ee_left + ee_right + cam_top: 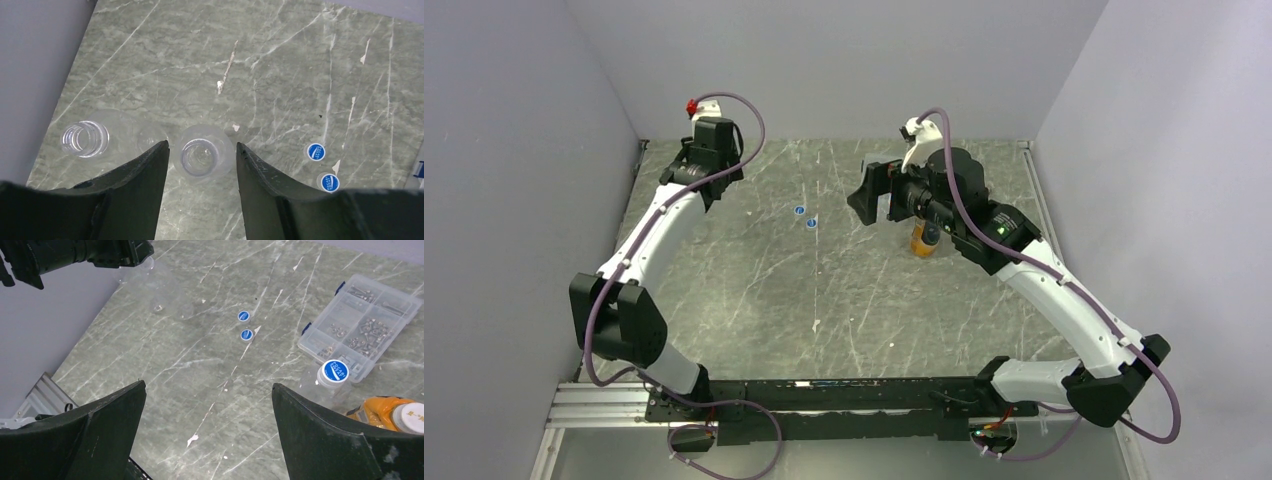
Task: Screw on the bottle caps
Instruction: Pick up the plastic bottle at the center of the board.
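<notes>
Counter: grey-green marbled slab (824,310) with pale grey walls on three sides.
Orange bottle: upright right of middle (921,243), partly under the right arm. The right wrist view shows a pale cap on its neck (382,411).
Capped clear bottle: upright just beside the orange bottle (334,372), with a blue cap already on top.
Clear plastic box: flat, with compartments of small metal parts (360,322). It lies beyond the capped clear bottle in the right wrist view.
Loose bottle caps: two blue ones lie flat on the bare counter near its middle, close together and not touching (799,210) (811,222). They are well apart from every bottle.
Right tool: released (208,387), its fingers spread wide with nothing between them. It hovers above the counter right of middle (876,190).
Left tool: at the far left corner (202,146), one finger on each side of the open clear bottle. It is closing but has not yet clenched on the bottle wall.
Open clear bottle: upright and uncapped between those fingers (200,165).
Second open clear bottle: uncapped, outside the tool and nearer the side wall (85,139).
</notes>
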Tool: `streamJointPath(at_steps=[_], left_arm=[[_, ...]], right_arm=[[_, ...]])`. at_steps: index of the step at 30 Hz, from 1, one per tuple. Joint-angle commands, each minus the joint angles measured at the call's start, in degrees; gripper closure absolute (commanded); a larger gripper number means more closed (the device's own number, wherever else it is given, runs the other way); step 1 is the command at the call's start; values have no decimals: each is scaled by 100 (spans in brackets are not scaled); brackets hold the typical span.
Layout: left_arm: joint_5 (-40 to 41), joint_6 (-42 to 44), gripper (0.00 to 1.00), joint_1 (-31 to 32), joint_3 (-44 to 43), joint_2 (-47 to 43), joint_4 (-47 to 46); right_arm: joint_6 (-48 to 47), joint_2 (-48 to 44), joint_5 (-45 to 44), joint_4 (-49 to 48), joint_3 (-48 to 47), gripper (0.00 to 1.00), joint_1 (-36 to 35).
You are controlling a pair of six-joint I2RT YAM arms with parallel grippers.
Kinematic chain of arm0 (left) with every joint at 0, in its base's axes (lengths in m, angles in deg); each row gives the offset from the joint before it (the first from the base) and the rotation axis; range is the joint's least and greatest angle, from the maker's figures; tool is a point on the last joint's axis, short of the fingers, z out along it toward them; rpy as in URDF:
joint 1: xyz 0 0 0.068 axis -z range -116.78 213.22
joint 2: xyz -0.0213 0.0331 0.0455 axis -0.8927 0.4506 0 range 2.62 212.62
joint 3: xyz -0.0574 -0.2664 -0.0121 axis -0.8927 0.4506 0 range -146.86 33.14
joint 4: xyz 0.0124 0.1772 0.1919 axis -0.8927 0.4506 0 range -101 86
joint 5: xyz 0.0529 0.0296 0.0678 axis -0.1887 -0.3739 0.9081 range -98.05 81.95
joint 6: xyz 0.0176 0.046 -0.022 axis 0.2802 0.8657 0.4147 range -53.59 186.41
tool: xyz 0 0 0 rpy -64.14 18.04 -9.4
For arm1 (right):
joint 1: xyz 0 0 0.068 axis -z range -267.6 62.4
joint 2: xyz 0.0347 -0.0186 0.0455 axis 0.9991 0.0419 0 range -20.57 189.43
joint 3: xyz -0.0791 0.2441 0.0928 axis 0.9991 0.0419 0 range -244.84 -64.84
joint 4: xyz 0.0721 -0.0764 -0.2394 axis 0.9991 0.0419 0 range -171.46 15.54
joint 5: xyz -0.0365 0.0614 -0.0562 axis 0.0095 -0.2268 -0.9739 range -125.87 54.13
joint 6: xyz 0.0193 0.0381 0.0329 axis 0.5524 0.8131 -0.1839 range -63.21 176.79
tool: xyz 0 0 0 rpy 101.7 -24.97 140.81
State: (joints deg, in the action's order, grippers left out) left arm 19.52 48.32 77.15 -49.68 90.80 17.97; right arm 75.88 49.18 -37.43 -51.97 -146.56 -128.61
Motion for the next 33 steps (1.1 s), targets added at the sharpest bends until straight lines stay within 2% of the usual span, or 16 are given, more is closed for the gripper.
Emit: streamJointPath(at_steps=[1,13,17,19,23,24,28,33], left_arm=[[-123,-242,44,-90,65,39,-64],[-247,-323,47,-185,336,108,-181],[-261,-297,53,-189,355,136,-215],[-286,-271,61,-189,327,151,-186],[-554,-136,96,-189,148,109,21],[-653,-112,100,-189,48,92,172],[-1616,-32,100,-189,-523,-72,888],[-3496,120,100,-189,-1416,-298,1990]], right_arm=[[68,-33,94,-259,74,2,6],[130,-47,130,-372,212,2,6],[147,-76,130,-383,250,2,6],[135,-91,130,-382,279,2,6],[-54,-110,128,-411,318,2,6],[-129,-123,130,-447,326,1,6],[-498,-154,472,-718,400,0,-1],[-968,-39,1168,-1024,493,0,-50]])
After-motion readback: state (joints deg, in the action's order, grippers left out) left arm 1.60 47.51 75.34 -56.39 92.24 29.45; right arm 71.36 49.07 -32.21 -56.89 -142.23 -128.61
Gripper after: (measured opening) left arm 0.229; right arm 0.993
